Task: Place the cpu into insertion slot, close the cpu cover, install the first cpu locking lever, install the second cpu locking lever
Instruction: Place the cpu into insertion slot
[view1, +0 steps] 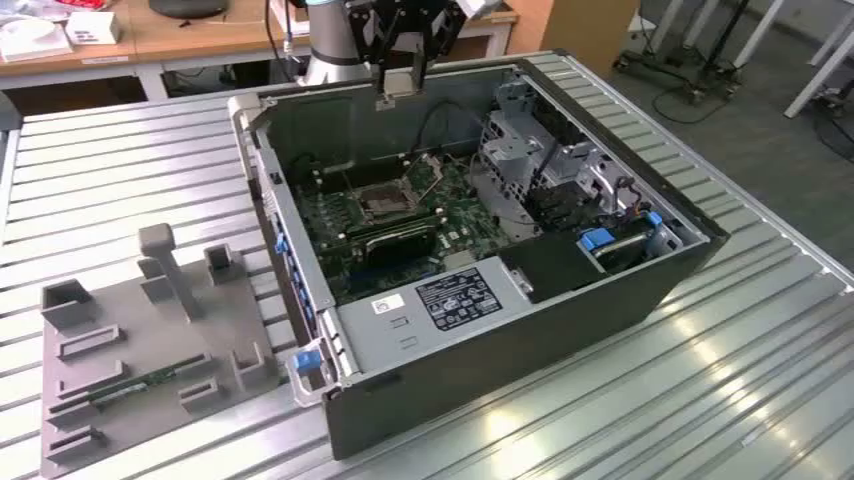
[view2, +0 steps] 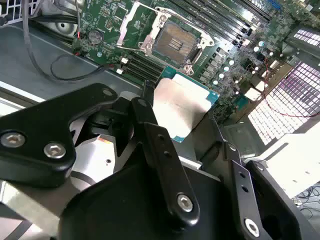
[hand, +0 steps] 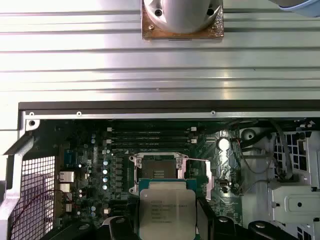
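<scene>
Carrying the cpu (hand: 166, 212): the hand (hand: 166, 224) has it pinched by two opposite edges, metal top facing the first wrist view. It hangs in the air by one rim of the case (view1: 534, 330), well above the board (view1: 461, 190).
slot (hand: 159, 172): open and bare, with the dark pin field showing inside its silvery rim. Nothing is in it, and it's well apart from the chip.
step in hand: looks to me like the carry-over, so the placing isn't done yet.
doing it well: imo keep the chip dead flat and square to the slot, and line the edges up while it's high. Then go straight down. No sliding across the pins, and no letting go until it sits flush on its own. Those pins look like the thing that gets wrecked by a crooked drop.
count: one cpu, one slot, one hand with two fingers (view2: 155, 140), one case, one board. There's also one grey tray (view1: 147, 345) off to the exterior view's left on the bench (view1: 120, 160).
</scene>
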